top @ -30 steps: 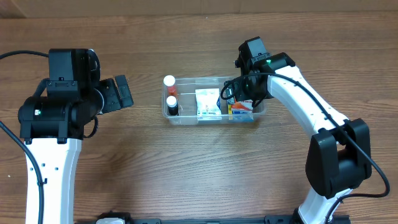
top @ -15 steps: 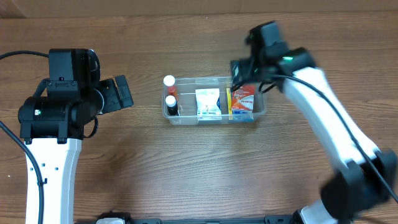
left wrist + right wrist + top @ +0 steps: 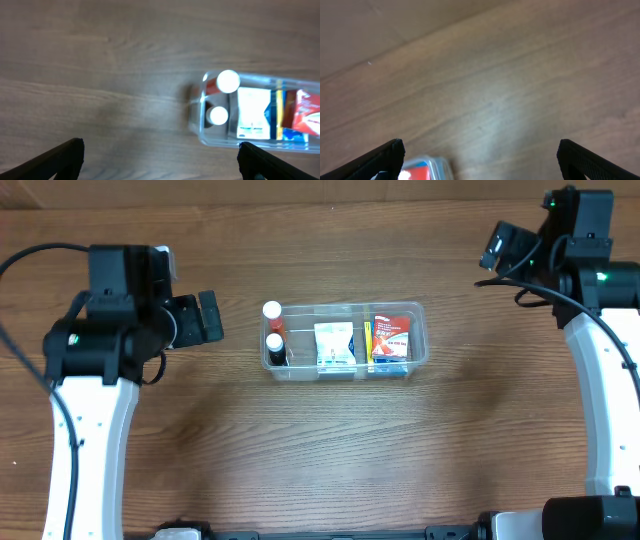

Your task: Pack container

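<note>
The clear plastic container (image 3: pixel 418 311) sits mid-table. Inside it are two small white-capped bottles (image 3: pixel 273 311) at the left end, a white box (image 3: pixel 334 345) in the middle and a red and blue box (image 3: pixel 389 337) at the right end. My left gripper (image 3: pixel 208 317) is open and empty, to the left of the container. My right gripper (image 3: pixel 500 245) is open and empty, up and to the right of the container. The left wrist view shows the container (image 3: pixel 197 127) with the bottles (image 3: pixel 229 81). The right wrist view shows only the container's corner (image 3: pixel 440 167).
Bare brown wooden tabletop (image 3: pixel 330 450) all round the container. A lighter strip (image 3: pixel 250 192) runs along the far edge of the table. The arm bases stand at the front left and front right.
My right gripper has left the container's right end and swung up and to the right, empty. The red and blue box stays in the container. The left arm shifted slightly.
</note>
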You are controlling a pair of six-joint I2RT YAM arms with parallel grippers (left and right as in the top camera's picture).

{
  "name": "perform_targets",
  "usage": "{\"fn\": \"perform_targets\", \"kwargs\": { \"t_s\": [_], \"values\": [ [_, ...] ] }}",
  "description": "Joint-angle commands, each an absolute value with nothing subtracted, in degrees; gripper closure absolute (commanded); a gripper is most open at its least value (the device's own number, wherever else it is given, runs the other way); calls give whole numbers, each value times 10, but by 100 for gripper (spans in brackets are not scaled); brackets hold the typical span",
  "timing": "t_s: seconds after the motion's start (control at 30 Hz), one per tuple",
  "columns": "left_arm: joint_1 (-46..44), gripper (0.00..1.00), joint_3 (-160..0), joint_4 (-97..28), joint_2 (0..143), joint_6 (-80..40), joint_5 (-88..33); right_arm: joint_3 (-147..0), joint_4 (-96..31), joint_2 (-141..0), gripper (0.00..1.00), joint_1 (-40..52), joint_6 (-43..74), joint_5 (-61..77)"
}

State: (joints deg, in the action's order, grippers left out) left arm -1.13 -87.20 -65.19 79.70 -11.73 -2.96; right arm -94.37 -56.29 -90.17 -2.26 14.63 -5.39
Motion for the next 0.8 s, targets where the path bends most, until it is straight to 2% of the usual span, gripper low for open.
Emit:
{"fn": "perform_targets", "kwargs": {
  "t_s": [0.0,0.2,0.33,0.6,0.77],
  "values": [
    [-10,0,-867,-677,824,-92,-37,-945,-575,-872,0,-27,155,-42],
    [-11,0,-867,-688,771,-82,-28,-928,-628,-799,0,-26,162,-53],
    [-18,0,-837,-681,689,-72,-30,-852,-630,-716,0,-23,166,-53],
    [-20,0,-619,-602,412,-74,-34,-602,-587,-508,0,13,167,-61],
    [-20,0,-533,-593,285,-117,-15,-545,-619,-443,0,28,181,-84]
  ]
}}
